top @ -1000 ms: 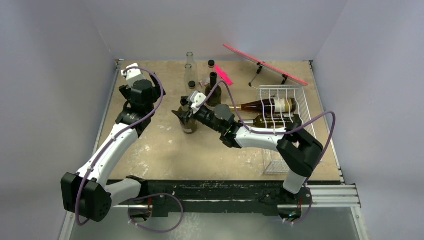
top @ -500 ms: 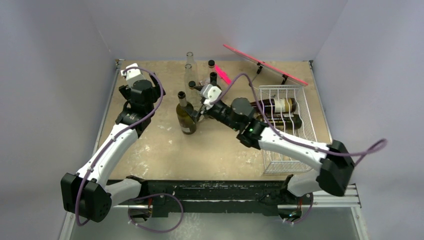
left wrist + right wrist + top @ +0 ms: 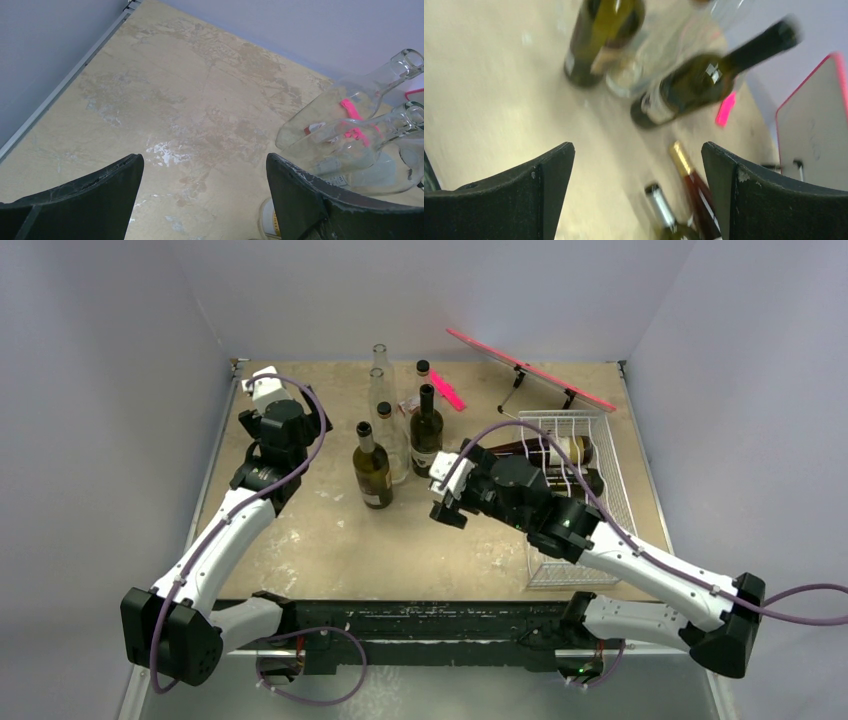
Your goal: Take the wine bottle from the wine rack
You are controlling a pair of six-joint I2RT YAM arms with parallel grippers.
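Your right arm [image 3: 560,525] stretches high over the counter [image 3: 330,540], jaws wide open and empty.
The jaws sit centre frame, apart from the upright wine bottle [image 3: 372,462] to their left; the wine rack [image 3: 548,570] lies right.

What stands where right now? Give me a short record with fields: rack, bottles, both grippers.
rack: wine rack, right side of the table
in rack: gold-capped bottle and silver-capped bottle, both lying down
standing on table: left dark bottle, right dark bottle, clear bottles by them
right gripper: open, empty, between the standing bottles and the rack
left gripper: open, empty, over bare table at far left
task state: no bottle gripped
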